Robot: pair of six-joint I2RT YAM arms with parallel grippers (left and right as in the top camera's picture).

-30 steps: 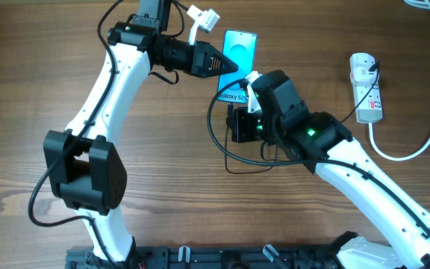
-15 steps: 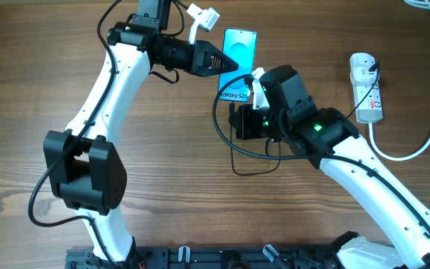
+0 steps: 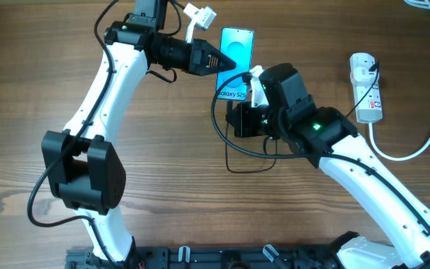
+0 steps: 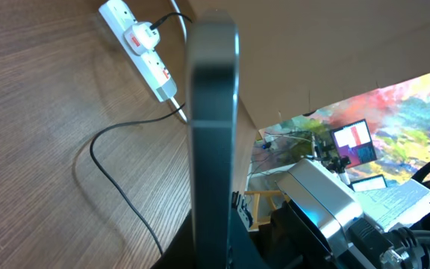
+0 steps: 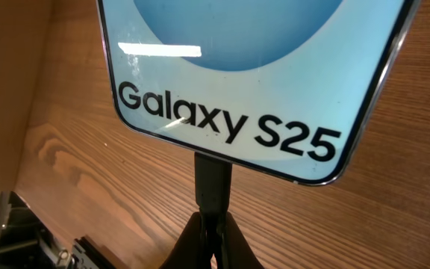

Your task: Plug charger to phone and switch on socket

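The phone [image 3: 237, 52] has a cyan screen and a white strip reading "Galaxy S25" [image 5: 230, 123]. My left gripper [image 3: 230, 67] is shut on its side and holds it; it shows edge-on in the left wrist view [image 4: 213, 127]. My right gripper [image 5: 215, 232] is shut on the charger's black connector [image 5: 213, 183], whose tip meets the phone's bottom edge. The thin black charger cable [image 3: 234, 157] loops on the table below the right wrist. The white socket strip [image 3: 366, 88] lies at the right, with a plug in it.
The socket's white cord [image 3: 424, 142] curves along the right side of the wooden table [image 3: 163, 187]. The socket also shows in the left wrist view [image 4: 144, 52], with the black cable [image 4: 118, 187] trailing beside it.
The right gripper kept the connector at the phone's bottom edge. The left gripper held the phone nearly still. The cable loop changed shape.
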